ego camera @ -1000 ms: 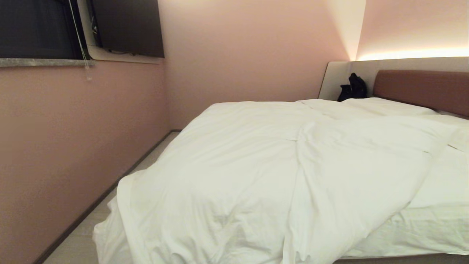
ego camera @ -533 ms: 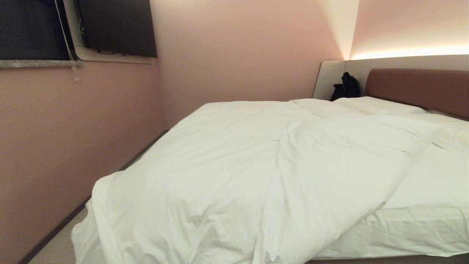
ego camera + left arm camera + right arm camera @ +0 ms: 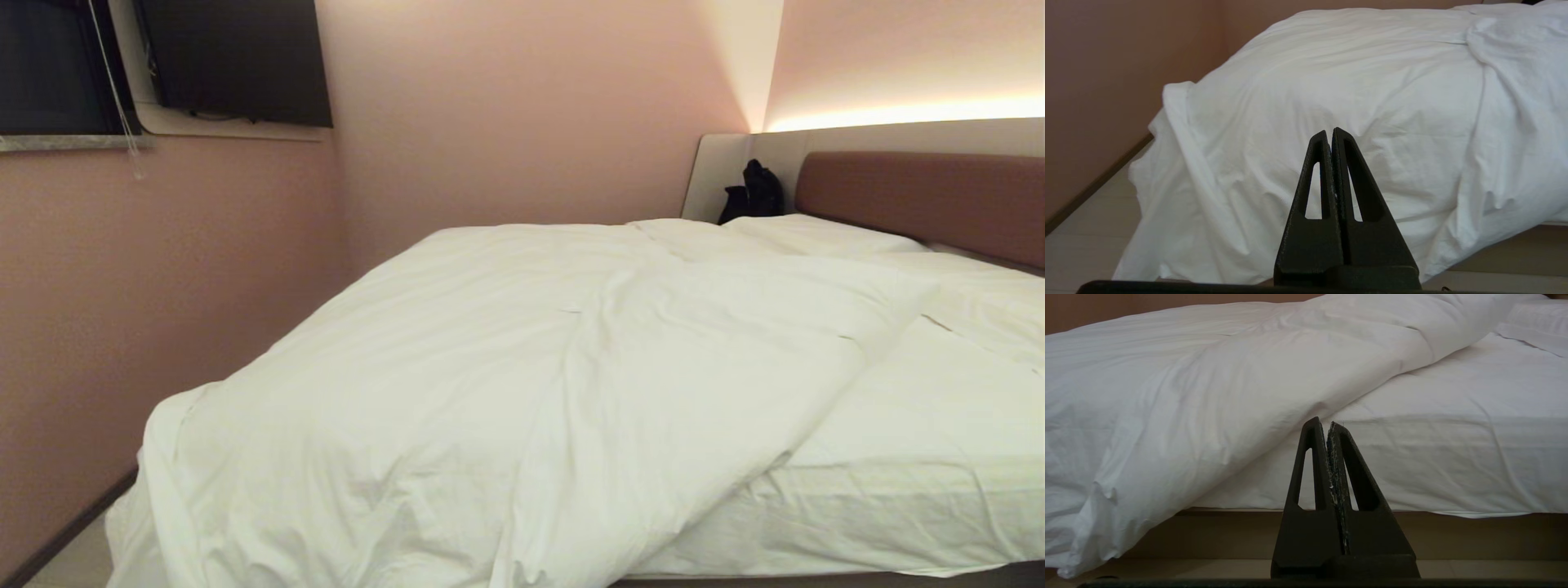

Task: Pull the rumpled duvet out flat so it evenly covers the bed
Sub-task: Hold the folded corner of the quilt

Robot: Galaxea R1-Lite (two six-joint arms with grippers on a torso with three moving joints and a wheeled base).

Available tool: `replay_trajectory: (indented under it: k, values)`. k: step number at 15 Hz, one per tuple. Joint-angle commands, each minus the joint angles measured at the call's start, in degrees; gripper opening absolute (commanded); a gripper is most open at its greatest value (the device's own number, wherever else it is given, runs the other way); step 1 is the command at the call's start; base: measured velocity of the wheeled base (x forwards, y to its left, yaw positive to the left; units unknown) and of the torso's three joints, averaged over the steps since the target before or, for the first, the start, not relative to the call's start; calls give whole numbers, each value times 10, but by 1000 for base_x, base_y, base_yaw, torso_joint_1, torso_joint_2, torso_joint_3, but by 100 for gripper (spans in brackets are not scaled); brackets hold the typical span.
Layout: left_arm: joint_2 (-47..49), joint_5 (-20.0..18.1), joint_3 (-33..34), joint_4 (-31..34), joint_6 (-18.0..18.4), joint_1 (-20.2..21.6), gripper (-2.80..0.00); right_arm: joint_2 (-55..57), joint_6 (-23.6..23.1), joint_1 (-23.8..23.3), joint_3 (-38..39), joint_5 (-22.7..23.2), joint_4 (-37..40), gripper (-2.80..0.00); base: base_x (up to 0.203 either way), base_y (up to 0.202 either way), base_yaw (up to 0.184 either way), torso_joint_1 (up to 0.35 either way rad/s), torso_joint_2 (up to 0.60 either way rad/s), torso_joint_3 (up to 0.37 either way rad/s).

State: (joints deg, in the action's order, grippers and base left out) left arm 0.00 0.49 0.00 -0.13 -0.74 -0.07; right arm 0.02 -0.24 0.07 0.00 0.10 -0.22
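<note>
— Black plastic, both claws. How do they stand?

— The left gripper (image 3: 1331,131) has its two fingers pressed tight together, tip to tip, with nothing between them. It is held out before the near long side of the bed, clear of the cloth. The right gripper (image 3: 1323,422) is the same: fingers squeezed together, nothing pinched, and no contact with the bedding.

— And the duvet?

— The duvet (image 3: 506,367) lies rumpled and skewed toward the robot's left side of the bed (image 3: 914,192). Its near corner spills over the foot end and droops to the pale floor (image 3: 1081,241) by the pink wall (image 3: 163,278). A thick fold runs diagonally across the middle, and its edge slants away toward the headboard.

— So part of the mattress is bare?

— Yes, on the robot's right the taut sheet (image 3: 914,425) is uncovered, from the near side edge back toward the pillows (image 3: 816,233). From the right wrist view the duvet's edge rests on that sheet and overhangs the pale base panel (image 3: 1453,535).

— What else is around?

— A dark bundle (image 3: 755,192), which I cannot identify, sits in the far corner beside the reddish-brown headboard. A dark screen (image 3: 237,61) is mounted high on the wall, next to a window (image 3: 49,65) with a pull cord (image 3: 118,98). The gap between the bed and the wall on the left is narrow.
</note>
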Motion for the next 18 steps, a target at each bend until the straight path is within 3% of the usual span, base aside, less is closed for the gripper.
replay_trajectory:
  k: [1,18]
  values:
    - [0,0,0,0,0,0,-280,1,0,0,-1,0,0,-280,0,-195,-1,5,5,2]
    - [0,0,0,-1,-6,0,-280,1,0,0,0,0,0,-280,0,-194,0,2,4,2]
